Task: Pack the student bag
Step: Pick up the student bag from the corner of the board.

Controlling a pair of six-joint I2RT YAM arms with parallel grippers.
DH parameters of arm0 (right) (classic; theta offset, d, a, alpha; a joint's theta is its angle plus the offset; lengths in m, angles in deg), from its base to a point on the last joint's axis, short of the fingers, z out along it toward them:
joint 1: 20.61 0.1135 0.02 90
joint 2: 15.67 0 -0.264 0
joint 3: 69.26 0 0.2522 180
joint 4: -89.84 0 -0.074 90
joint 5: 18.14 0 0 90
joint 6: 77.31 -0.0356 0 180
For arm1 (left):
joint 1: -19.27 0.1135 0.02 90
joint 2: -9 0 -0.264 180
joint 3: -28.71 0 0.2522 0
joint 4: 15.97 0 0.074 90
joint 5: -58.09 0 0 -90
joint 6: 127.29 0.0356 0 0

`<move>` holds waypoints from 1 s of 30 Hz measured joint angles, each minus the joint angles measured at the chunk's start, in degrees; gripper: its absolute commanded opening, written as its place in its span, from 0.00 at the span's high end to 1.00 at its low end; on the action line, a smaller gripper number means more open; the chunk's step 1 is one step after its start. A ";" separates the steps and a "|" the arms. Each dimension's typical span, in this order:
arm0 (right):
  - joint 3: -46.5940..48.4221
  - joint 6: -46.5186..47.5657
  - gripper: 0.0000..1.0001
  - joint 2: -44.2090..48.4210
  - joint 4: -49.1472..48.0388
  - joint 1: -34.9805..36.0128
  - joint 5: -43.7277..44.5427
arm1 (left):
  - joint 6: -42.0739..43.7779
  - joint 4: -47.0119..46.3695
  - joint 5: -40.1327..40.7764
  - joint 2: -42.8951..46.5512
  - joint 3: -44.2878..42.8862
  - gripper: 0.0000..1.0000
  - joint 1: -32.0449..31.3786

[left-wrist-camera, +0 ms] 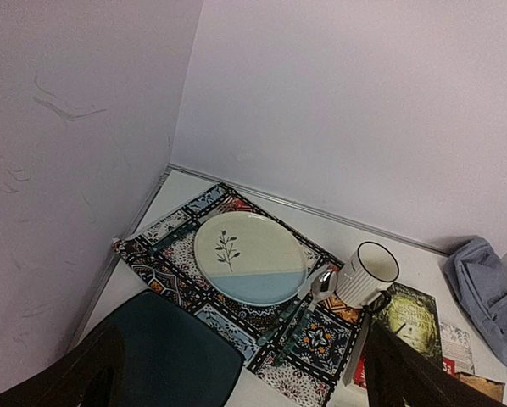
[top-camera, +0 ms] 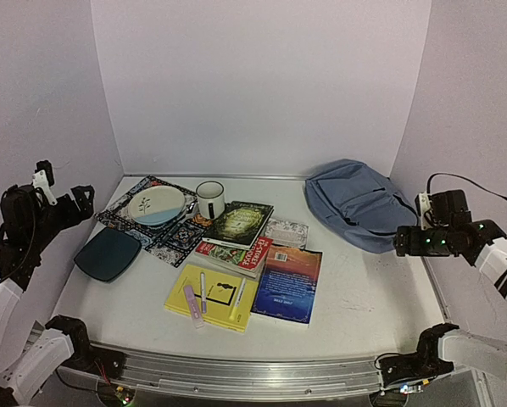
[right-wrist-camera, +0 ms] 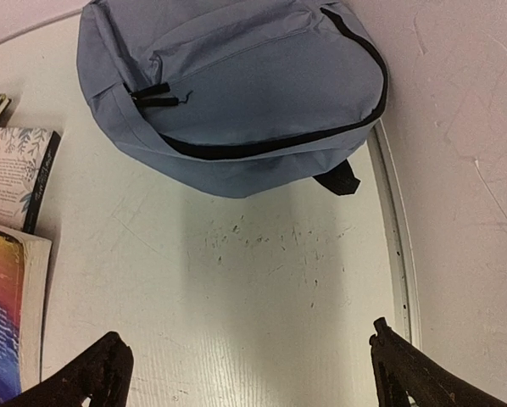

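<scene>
Plate point(top-camera: 156, 206) on patterned mat point(top-camera: 174, 247), mug point(top-camera: 209, 199) beside

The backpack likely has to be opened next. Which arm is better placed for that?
Probably right. The right gripper, open, hovers just in front of the student bag; the left gripper is at the table's left edge, by the plate.
</scene>
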 measured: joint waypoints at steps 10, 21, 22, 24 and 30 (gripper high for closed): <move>3.50 14.32 0.02 -14.27 -2.91 0.00 0.94 | 1.20 0.07 -9.53 -6.03 0.63 0.00 0.00; 11.15 25.90 0.02 -32.44 -7.58 0.00 6.67 | -0.09 0.66 -19.91 -14.43 0.63 0.00 -0.02; 11.47 26.32 0.02 -33.48 -8.00 0.00 6.80 | -0.28 0.74 -20.44 -14.97 0.63 0.00 0.00; 12.55 27.63 0.02 -36.54 -8.66 0.00 7.21 | -0.79 1.16 -21.68 -16.02 0.63 0.00 0.00; 17.49 31.61 0.13 -48.24 -11.89 0.02 8.59 | -2.56 1.53 -25.24 -16.50 0.63 0.01 0.00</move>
